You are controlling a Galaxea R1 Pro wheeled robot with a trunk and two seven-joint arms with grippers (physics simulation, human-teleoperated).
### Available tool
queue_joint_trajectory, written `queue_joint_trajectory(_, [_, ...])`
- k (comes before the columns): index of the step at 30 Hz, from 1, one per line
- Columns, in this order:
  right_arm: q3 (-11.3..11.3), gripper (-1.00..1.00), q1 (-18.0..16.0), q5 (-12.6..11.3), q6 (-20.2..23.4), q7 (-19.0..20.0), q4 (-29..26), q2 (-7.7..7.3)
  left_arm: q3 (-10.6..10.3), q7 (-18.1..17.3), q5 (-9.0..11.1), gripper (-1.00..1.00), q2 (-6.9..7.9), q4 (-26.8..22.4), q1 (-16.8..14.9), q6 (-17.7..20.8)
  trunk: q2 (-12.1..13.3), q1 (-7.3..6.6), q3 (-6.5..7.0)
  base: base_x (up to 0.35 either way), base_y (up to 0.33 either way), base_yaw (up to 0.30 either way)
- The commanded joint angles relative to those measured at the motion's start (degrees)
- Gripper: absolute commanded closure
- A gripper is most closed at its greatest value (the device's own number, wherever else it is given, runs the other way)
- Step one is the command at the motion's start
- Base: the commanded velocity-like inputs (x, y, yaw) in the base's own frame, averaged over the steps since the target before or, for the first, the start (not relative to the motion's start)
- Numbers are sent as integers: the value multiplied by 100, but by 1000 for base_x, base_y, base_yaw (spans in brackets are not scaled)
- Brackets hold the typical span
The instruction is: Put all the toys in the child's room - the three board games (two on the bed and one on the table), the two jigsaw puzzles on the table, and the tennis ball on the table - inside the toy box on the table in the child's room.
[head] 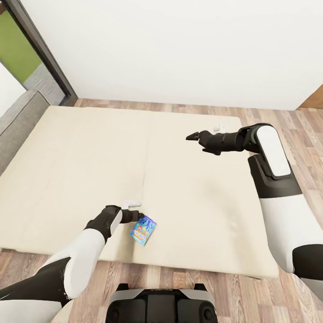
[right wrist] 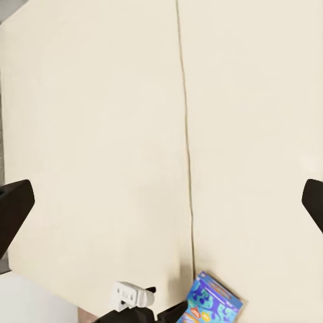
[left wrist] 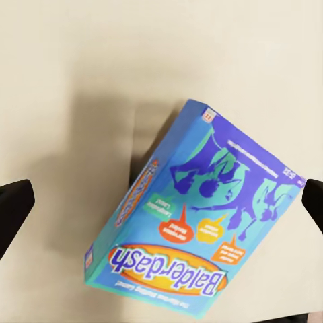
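From the head camera, I have my left gripper (head: 140, 217) at the small blue printed cardboard board game box (head: 143, 231), which sits tilted near the foot edge of the wide beige-covered bed (head: 80, 170); whether it pinches, I cannot tell.

Left wrist: fingers wide apart, box between them.

Right wrist: right gripper (right wrist: 161, 202) spread, parked well above the bed.

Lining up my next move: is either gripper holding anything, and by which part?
The left gripper hangs over the blue board game on the bed, fingers wide apart, so nothing is gripped. The right gripper is empty.
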Motion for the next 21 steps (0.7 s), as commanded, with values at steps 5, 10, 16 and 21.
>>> queue_joint_trajectory(5, [10, -100, -22, -77, 3, -60, -6, -5, 42, -41, -58, -100, -8, -10, 1, 26, -10, 3, -55, 0, 0, 0])
queue_joint_trajectory(10, [10, -100, -30, -86, 3, -59, -7, -5, 42, -41, -54, -100, -4, -10, 6, 16, -10, 3, -103, 0, 0, 0])
queue_joint_trajectory(16, [10, -100, -42, -89, 3, -62, -7, -5, 40, -41, -56, -100, -7, -8, 14, 9, -10, 3, -159, 0, 0, 0])
queue_joint_trajectory(21, [10, -100, -49, -90, 3, -62, -7, -5, 39, -46, -46, -100, -9, -8, 18, 3, -10, 3, -204, 0, 0, 0])
